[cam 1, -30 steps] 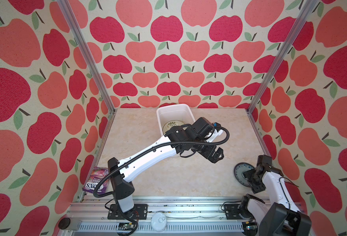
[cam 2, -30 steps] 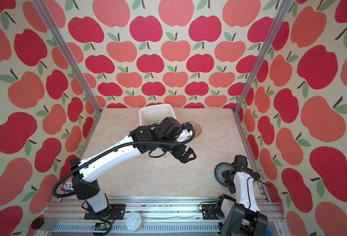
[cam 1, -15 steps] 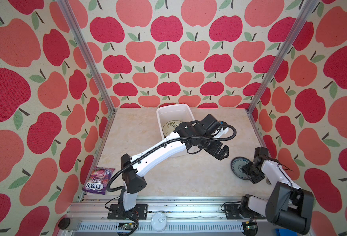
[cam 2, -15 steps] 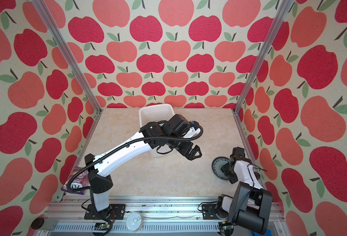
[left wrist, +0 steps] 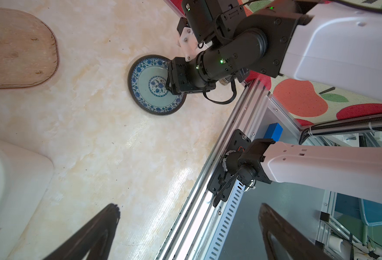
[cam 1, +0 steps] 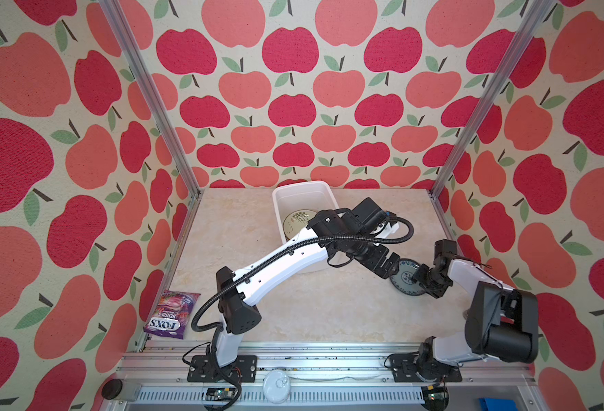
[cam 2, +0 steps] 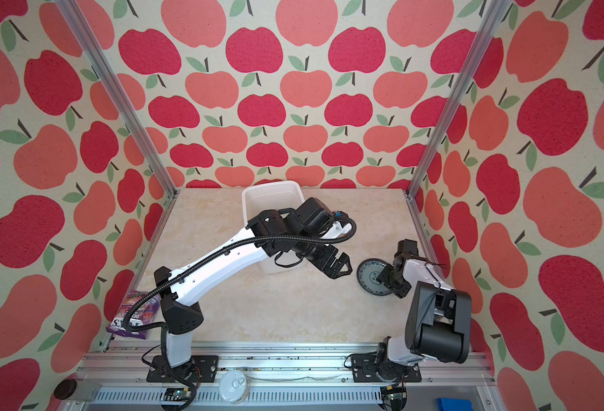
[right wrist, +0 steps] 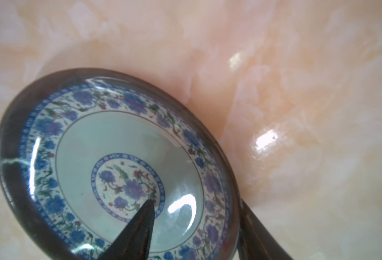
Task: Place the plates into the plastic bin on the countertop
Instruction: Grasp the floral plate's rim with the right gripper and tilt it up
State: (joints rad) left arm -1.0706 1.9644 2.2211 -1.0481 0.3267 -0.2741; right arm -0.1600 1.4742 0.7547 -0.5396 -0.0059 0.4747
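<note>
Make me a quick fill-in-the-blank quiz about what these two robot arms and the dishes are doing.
1. The right gripper has one finger inside the blue-patterned plate and the other ____ its rim.
2. The left gripper is wide open and holds ____.
3. The plastic bin already contains a patterned plate, so it is not ____.
4. The purple candy bag lies near the ____ arm's base.
Missing words: outside; nothing; empty; left.

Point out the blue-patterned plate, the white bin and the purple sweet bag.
Blue-patterned round ceramic plate [left wrist: 143, 86]: left wrist view, pale green well.
White rectangular plastic bin [cam 1: 304, 199]: in a top view, bare far inner wall.
Purple foil sweet bag [cam 1: 170, 315]: in a top view, middle of printed face.
</note>
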